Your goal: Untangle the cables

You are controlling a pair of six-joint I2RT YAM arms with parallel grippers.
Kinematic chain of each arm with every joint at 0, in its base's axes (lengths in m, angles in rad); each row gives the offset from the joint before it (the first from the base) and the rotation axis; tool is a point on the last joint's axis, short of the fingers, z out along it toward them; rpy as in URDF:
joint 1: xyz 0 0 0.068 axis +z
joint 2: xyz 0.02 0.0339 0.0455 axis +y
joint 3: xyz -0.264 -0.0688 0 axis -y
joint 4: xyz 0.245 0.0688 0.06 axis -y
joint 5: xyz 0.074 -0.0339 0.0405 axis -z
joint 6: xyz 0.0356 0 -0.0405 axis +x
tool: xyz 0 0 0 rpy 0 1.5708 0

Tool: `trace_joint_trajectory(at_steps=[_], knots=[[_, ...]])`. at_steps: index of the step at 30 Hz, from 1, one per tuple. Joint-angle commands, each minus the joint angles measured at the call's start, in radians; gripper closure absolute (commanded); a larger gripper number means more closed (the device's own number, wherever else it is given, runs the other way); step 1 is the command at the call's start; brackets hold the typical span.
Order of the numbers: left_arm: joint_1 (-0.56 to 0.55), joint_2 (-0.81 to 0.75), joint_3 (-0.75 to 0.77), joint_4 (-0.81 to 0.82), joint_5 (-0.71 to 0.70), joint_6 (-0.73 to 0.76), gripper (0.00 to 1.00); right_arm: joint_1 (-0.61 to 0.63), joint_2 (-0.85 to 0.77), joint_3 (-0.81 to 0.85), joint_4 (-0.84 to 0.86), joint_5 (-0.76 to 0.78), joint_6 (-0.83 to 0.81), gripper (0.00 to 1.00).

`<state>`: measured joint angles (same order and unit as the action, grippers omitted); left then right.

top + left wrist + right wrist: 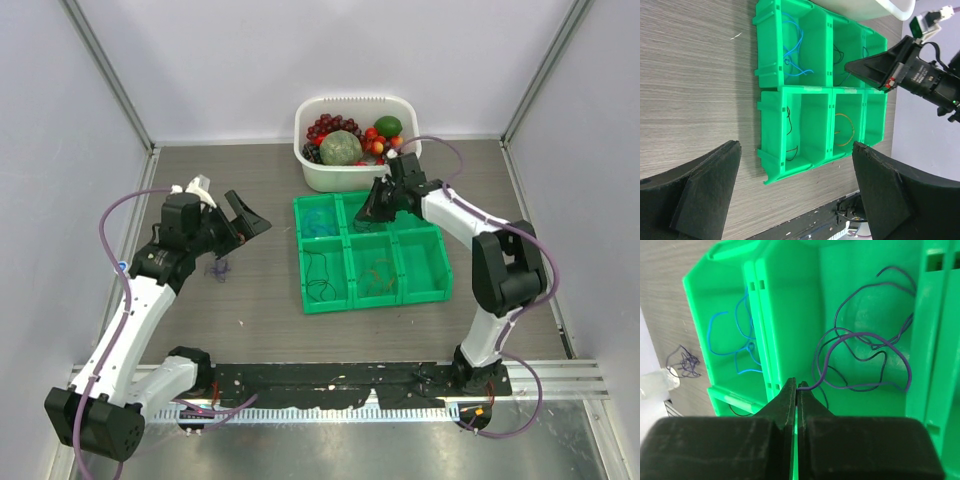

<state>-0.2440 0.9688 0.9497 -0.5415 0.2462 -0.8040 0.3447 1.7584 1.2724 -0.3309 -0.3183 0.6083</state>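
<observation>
Occupying green tray (772, 165): blue cable (788, 61), black cable (789, 120), orange cable (844, 115), purple cable (855, 334)

Green tray (435, 272) with cables (320, 276), fruit tub (352, 177) behind, purple tangle (220, 268) near left pincer (249, 214).

- Green bins (790, 300): moulded plastic, smooth and glossy, walls catching the light.
- Worktop (250, 180): grey-brown wood-grain surface, matt.
- Fingers (705, 185) of the left pincer (796, 146): matt black, faintly grainy.
- Purple cable (860, 334): thin, smooth-coated, slight sheen.
- White tub (350, 178): smooth plastic, dull sheen.
- Near-edge strip (400, 450): brushed metal, reflective.
</observation>
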Motion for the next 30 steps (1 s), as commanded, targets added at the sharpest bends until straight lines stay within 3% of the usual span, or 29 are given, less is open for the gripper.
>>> trace_joint_trajectory(at_steps=[1,3,8,12,15,21,25,30], knots=[[-0.005,0.001,0.006,0.043,0.013,0.003,0.04,0.014,0.036,0.094,-0.082,-0.07,-0.085,0.97],[-0.005,0.002,0.006,0.043,0.015,0.002,0.04,0.014,0.032,0.091,-0.089,-0.061,-0.102,0.92],[-0.005,0.028,0.011,0.04,0.021,-0.011,0.04,0.017,0.027,0.146,-0.173,-0.036,-0.136,0.66],[-0.005,0.126,0.04,-0.003,0.068,-0.024,0.07,0.025,0.007,0.194,-0.258,0.015,-0.165,0.49],[-0.005,0.189,0.073,-0.064,0.088,-0.009,0.11,0.031,-0.039,0.205,-0.299,0.045,-0.176,0.46],[0.043,0.197,0.057,-0.257,-0.227,-0.05,0.12,0.066,-0.146,0.196,-0.37,0.119,-0.202,0.45],[0.141,0.275,-0.011,-0.304,-0.231,-0.098,0.18,0.105,-0.206,0.17,-0.39,0.114,-0.208,0.45],[0.143,0.401,0.015,-0.285,-0.301,-0.046,0.21,0.187,-0.237,0.143,-0.393,0.117,-0.206,0.46]])
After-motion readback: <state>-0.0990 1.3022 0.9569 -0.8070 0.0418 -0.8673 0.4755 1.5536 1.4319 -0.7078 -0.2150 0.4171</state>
